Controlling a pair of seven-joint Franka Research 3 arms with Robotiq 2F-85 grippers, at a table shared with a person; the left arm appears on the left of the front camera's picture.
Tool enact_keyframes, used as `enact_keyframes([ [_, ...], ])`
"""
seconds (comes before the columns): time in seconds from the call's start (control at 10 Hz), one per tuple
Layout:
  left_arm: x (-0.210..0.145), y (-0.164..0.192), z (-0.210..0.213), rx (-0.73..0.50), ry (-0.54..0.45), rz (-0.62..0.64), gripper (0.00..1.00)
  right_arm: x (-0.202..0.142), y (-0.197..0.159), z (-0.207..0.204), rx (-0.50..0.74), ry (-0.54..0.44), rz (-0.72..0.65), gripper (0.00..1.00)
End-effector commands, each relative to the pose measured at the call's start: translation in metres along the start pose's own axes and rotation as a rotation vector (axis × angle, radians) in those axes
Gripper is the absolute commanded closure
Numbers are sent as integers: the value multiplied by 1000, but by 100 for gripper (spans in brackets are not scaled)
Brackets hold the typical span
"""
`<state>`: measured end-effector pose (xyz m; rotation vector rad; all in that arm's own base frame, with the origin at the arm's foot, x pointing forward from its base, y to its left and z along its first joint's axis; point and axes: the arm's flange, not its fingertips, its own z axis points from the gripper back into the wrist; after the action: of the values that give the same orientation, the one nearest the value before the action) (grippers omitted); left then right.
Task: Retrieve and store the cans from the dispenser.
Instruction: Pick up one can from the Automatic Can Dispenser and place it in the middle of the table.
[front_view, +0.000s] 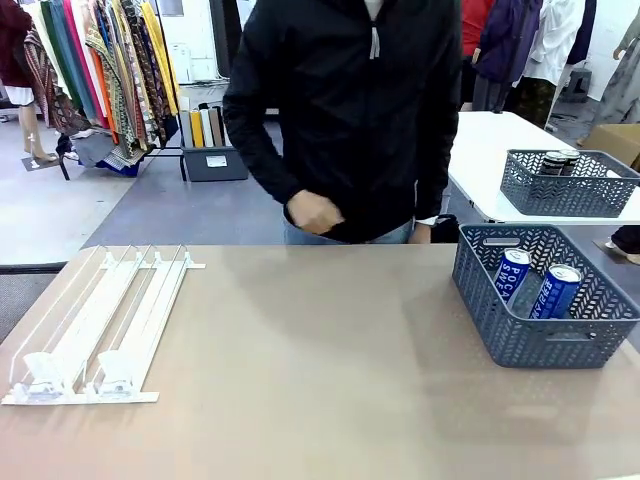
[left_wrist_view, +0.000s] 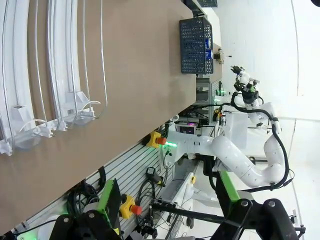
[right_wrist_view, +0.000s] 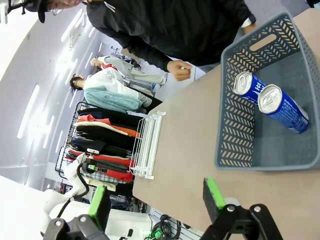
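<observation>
- Front cam: I've got the dispenser (front_view: 100, 325) at the table's (front_view: 320, 370) left side, flat, lanes running away from me, clear stops at the near end, lanes bare.
- Same view: grey-blue basket (front_view: 545, 295) at the table's right edge w/ two blue cans (front_view: 512, 274) leaning inside, side by side, silver tops up.
- Person in a black jacket (front_view: 345, 110) stands at the far side; one hand (front_view: 313, 212) is a loose fist just past the far table edge, holding nothing I can see.
- A second basket (front_view: 570, 183) sits on a white table behind, w/ dark cans (front_view: 553, 162) in it; label too small to read.
- L wrist cam: left gripper (left_wrist_view: 170, 220) spread wide, nothing between the green pads (left_wrist_view: 106, 200), hanging off the table's near edge. Dispenser (left_wrist_view: 45, 75) in the upper left, front stops toward me; basket (left_wrist_view: 196, 39) far off along the table.
- R wrist cam: right gripper (right_wrist_view: 157, 202) released too, pads (right_wrist_view: 214, 194) well apart, empty, above the bare table near the basket (right_wrist_view: 260, 120). Both blue cans (right_wrist_view: 267, 102) lie in it close together. Dispenser (right_wrist_view: 147, 145) well apart, at the far table end.
</observation>
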<state>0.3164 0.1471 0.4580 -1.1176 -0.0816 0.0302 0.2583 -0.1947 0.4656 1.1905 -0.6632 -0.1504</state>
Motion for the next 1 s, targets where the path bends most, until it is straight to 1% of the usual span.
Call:
enact_keyframes([
  [0.0,-1,-2,1,-14,-3,-8,0,0,2,1,11,0,6,0],
  [0.9,-1,-2,1,-14,-3,-8,0,0,2,1,11,0,6,0],
])
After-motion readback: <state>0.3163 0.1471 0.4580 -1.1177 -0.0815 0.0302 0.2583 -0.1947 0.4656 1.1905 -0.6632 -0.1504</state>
